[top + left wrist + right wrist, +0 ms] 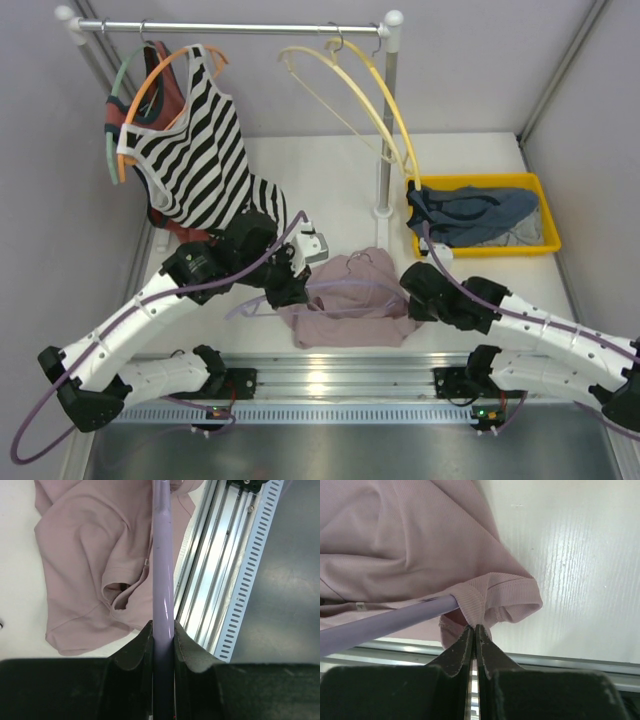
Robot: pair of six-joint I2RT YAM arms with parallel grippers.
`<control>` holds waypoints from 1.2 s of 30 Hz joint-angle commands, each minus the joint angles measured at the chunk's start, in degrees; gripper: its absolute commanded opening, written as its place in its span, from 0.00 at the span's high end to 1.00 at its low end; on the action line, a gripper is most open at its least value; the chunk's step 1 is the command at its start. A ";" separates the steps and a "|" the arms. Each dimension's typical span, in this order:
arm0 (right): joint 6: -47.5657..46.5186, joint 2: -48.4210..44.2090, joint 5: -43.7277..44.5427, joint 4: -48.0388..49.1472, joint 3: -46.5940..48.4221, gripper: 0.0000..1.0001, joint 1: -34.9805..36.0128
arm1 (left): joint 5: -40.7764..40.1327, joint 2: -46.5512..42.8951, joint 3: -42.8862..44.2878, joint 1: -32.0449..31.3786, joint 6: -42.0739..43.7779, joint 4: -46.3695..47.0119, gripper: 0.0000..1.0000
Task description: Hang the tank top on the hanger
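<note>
One tank top (pixel 350 310) lies heaped at the table's (pixel 330 180) near edge, against the metal rail (pixel 340 372), bare tabletop beyond; the left gripper (pixel 162 630) pinches the hanger (pixel 162 570) over it; only the right wrist view shows the right gripper (pixel 475 630) pressed together on a hem, the hanger's tip tucked beneath.

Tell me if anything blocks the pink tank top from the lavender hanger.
Nothing visible does. The left pincer grips the thin lavender plastic hanger, whose tip meets the hem of the soft dusty-pink tank top, which the right pincer pinches.
</note>
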 commanded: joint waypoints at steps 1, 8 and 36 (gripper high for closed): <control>-1.38 0.42 2.78 -1.93 3.04 1.00 0.07 | 3.91 0.33 2.26 -0.17 3.53 3.40 1.00; -3.13 2.96 6.48 -3.86 7.87 1.00 -0.11 | 8.57 -0.64 0.24 -0.17 3.62 3.39 1.00; -7.44 -0.64 8.50 -3.42 18.16 1.00 -0.02 | 11.84 2.17 -18.30 -0.52 -8.50 45.30 1.00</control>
